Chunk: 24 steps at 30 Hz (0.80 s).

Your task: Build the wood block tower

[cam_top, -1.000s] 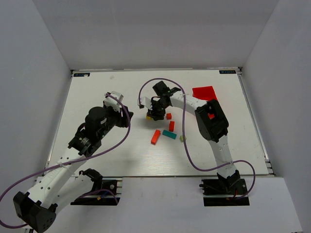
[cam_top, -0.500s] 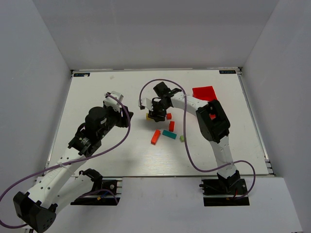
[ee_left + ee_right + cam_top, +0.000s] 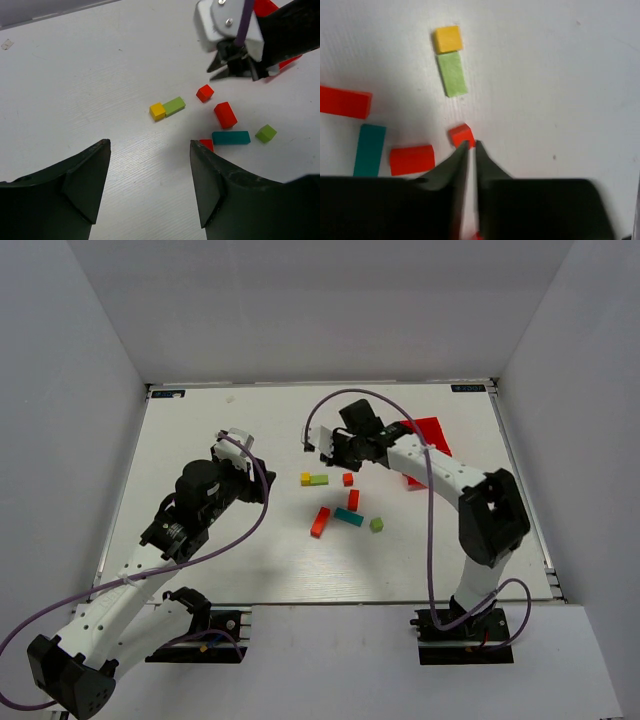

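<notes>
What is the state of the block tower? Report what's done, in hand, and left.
Done: little. The yellow block and green block lie end to end, flat; nothing is stacked. In hand: nothing. The right gripper is shut and empty near the small red cube; the left gripper is open and empty. Left: the red block, teal bar, orange bar and green cube lie loose, unstacked.
</notes>
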Each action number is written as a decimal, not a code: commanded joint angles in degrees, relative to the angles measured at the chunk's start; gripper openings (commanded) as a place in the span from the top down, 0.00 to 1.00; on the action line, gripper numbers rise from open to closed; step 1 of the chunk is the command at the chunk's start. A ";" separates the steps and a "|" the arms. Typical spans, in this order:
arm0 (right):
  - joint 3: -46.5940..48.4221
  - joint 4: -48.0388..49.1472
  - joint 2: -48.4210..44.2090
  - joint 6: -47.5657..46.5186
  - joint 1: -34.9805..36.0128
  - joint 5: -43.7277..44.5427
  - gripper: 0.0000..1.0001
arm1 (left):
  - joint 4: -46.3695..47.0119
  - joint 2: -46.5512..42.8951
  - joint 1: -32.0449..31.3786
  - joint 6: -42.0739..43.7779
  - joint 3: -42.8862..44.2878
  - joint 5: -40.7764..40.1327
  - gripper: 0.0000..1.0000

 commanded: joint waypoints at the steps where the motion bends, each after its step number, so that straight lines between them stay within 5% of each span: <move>1: -3.30 7.71 -4.72 8.56 -2.53 10.27 1.00 | -0.72 -1.13 0.33 -0.22 -1.05 0.15 0.25; 3: -4.62 8.41 -6.40 19.34 -4.02 17.62 1.00 | -0.72 -1.13 0.33 -1.53 -1.06 0.68 0.44; 5: -4.19 1.49 -7.62 22.53 -6.40 9.46 1.00 | -0.72 -1.13 0.33 -2.14 -1.58 1.37 0.72; 6: -4.18 -0.36 -8.07 24.47 -8.58 6.98 1.00 | -0.72 -1.13 0.33 -2.15 -1.58 1.38 0.94; 7: -4.62 -4.90 -9.03 25.97 -9.04 0.95 1.00 | -0.72 -1.13 0.33 -2.15 -1.58 1.38 1.00; 8: -5.49 -6.16 -9.47 26.42 -9.39 -0.68 0.96 | -0.72 -1.13 0.33 -2.67 -1.58 1.38 1.00; 9: -6.28 -7.13 -10.61 26.86 -9.83 -2.00 0.70 | -1.24 -1.13 0.33 -2.68 -1.58 1.38 1.00; 10: -7.86 -8.88 -11.92 27.82 -10.35 -5.15 0.30 | -1.25 -1.13 0.33 -2.68 -1.58 1.90 1.00; 12: -10.85 -9.69 -14.73 28.00 -10.53 -7.01 0.10 | -1.25 -1.13 0.33 -2.68 -1.58 2.43 0.91; 17: -21.12 -6.90 -19.93 30.98 -10.01 -6.07 0.16 | -1.25 -1.13 0.33 -2.68 -1.58 2.96 0.71; 24: -30.71 -2.85 -23.10 34.42 -8.43 -2.81 0.39 | -1.25 0.02 0.33 -2.68 -1.58 4.02 0.68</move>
